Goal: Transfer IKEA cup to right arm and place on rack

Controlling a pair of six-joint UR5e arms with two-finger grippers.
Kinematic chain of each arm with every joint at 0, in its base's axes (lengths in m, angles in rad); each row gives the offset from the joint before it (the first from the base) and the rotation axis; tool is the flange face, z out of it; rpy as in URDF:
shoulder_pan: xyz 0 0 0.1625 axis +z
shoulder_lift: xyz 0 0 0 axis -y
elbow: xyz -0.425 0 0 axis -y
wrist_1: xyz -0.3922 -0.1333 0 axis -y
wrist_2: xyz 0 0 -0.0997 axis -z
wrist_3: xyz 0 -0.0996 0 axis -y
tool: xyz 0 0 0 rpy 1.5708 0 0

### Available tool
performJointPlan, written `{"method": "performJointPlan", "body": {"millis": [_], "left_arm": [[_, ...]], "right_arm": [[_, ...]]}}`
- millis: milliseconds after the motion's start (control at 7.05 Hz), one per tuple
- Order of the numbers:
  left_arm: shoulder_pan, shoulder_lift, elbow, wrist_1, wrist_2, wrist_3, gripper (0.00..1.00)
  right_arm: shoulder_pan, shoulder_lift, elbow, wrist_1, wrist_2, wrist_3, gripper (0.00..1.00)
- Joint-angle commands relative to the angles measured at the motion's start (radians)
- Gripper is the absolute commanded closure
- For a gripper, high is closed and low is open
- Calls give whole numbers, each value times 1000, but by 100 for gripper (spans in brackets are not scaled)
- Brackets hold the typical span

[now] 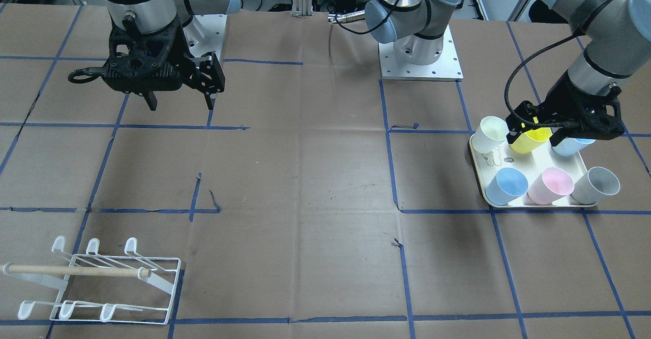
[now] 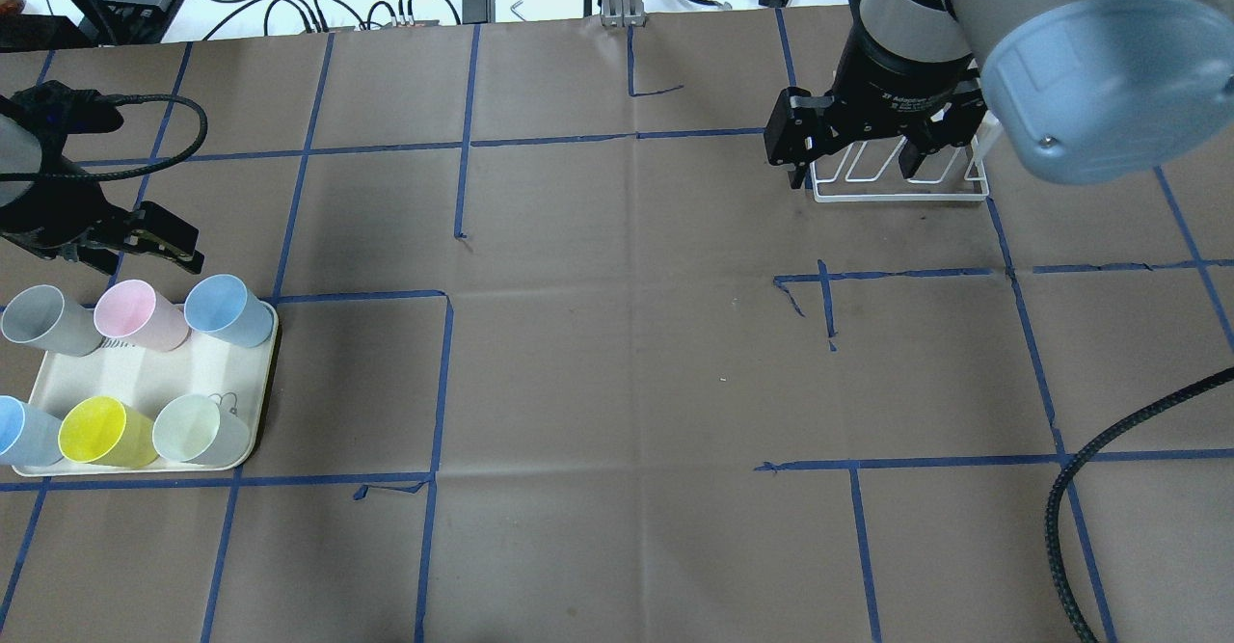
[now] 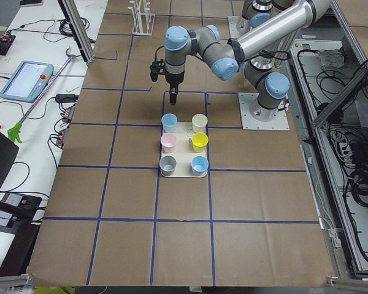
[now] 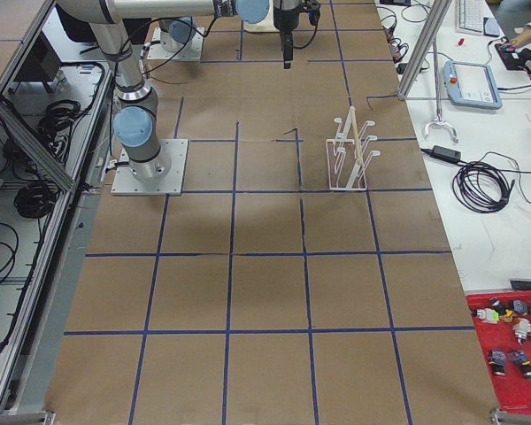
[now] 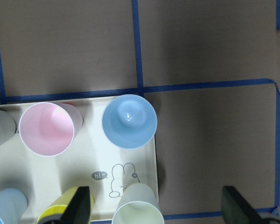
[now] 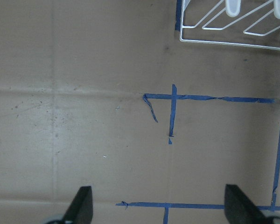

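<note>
Stage: opening; in my judgement no step of the transfer is complete.
Cups (image 2: 135, 315): all six stand mouth-up on the tray (image 2: 154, 378) at the left end of the surface; none is lifted.
Left gripper (image 1: 535, 138): hovers above the tray, jaws apart, holding nothing; which cup it is aimed at cannot be told.
Right gripper (image 1: 180, 102): hangs above bare surface, well apart from the tray, jaws apart, empty.
Rack (image 1: 81, 271): toward the right end, on the side far from the robot; every peg bare.
Outstanding: grasp, lift, hand-over, hanging on the rack.
</note>
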Motion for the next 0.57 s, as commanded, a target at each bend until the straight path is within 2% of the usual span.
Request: {"method": "performJointPlan", "body": {"millis": [0, 425], "left_arm": [[-13, -72, -76, 166, -11, -58, 1], [-34, -174, -132, 304, 0, -58, 1]], "right_arm": [[-1, 1, 0, -1, -1, 0, 0], [-1, 3, 0, 0, -1, 0, 0]]}}
